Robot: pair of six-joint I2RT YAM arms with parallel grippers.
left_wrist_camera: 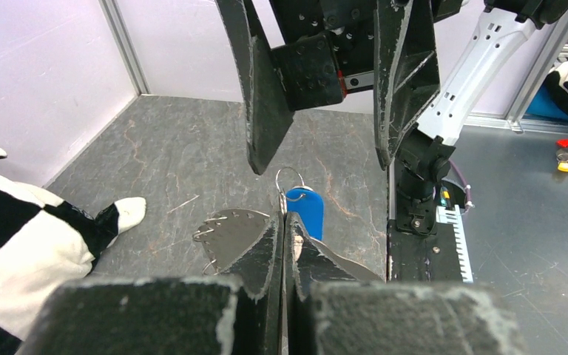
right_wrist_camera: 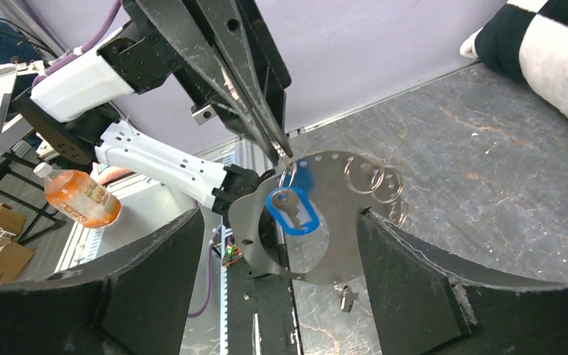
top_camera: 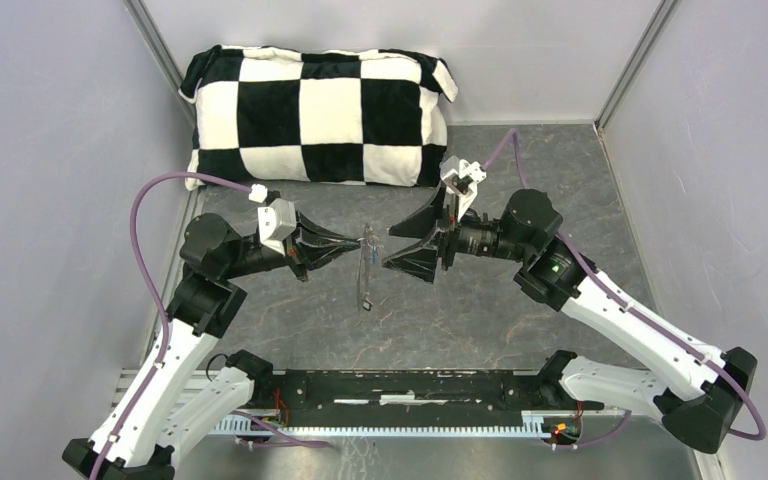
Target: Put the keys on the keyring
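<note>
Keyring [right_wrist_camera: 336,200] hangs in the air, clamped at its upper rim by the left pincer [right_wrist_camera: 284,150], whose jaws are fully closed on it. A blue-headed key [right_wrist_camera: 292,211] dangles from a small ring at the clamping point, against the flat silvery keyring. Several split rings [right_wrist_camera: 373,177] sit along the rim nearby. The right pincer [left_wrist_camera: 324,163] faces the keyring, jaws spread wide, holding nothing. Below is the grey bench [top_camera: 480,310]; a chequered cushion [top_camera: 320,115] rests at its far edge.
</note>
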